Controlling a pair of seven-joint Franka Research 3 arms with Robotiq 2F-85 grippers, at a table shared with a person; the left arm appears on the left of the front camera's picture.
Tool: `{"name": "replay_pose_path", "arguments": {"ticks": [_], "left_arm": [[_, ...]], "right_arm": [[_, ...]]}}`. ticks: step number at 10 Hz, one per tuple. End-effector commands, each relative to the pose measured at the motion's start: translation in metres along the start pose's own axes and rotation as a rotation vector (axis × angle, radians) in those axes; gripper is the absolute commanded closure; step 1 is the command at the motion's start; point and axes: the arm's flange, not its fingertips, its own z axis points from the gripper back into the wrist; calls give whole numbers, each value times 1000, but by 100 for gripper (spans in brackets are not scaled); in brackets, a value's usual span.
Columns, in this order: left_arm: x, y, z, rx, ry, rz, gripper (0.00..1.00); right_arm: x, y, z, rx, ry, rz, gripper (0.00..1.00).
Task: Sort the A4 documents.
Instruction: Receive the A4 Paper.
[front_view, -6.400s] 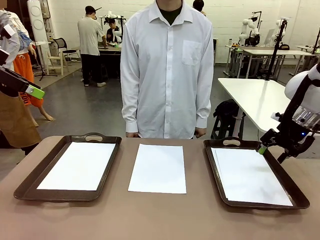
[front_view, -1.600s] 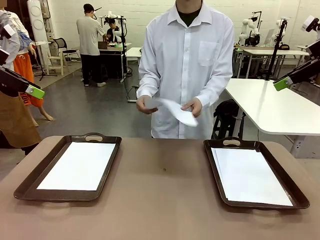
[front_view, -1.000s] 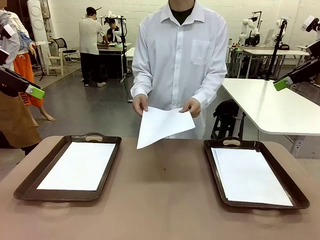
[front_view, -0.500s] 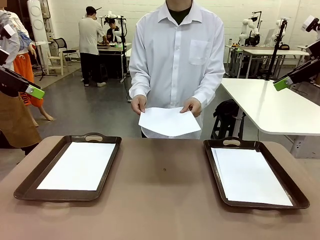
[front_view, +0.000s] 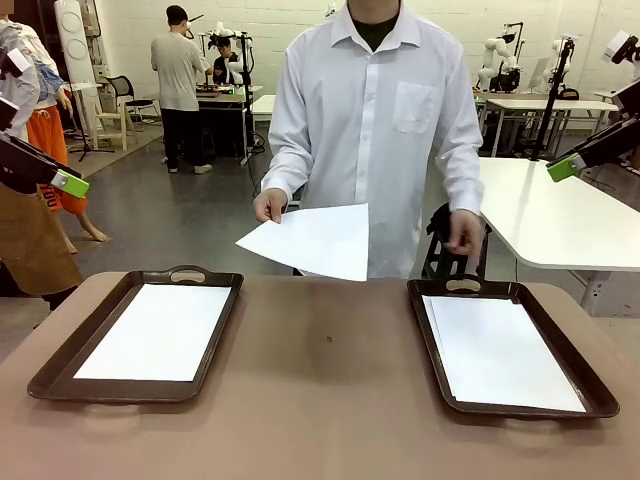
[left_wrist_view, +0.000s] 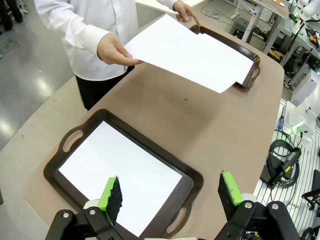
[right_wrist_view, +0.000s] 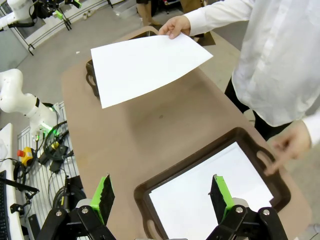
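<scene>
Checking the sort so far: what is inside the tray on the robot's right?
The right tray holds white A4 documents, edges slightly offset, so more than one. Anything beneath them is covered.

Two dark trays (front_view: 60, 375) (front_view: 600, 400) (brown table (front_view: 330, 420))

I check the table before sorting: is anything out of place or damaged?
Nothing damaged. One sheet is off the table, held in the air by the person's hand; a small dark speck marks the table between the trays.

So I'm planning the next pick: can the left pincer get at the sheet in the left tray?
Probably yes: the open left pincer hangs above the sheet, which lies uncovered in its tray.
</scene>
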Motion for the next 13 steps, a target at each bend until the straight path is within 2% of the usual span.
{"name": "replay_pose_path", "arguments": {"ticks": [1,13], "left_arm": [[0,-1,0,2,2,-1,0],[0,-1,0,2,2,-1,0]], "right_arm": [[0,-1,0,1,0,2,0],[0,-1,0,1,0,2,0]]}}
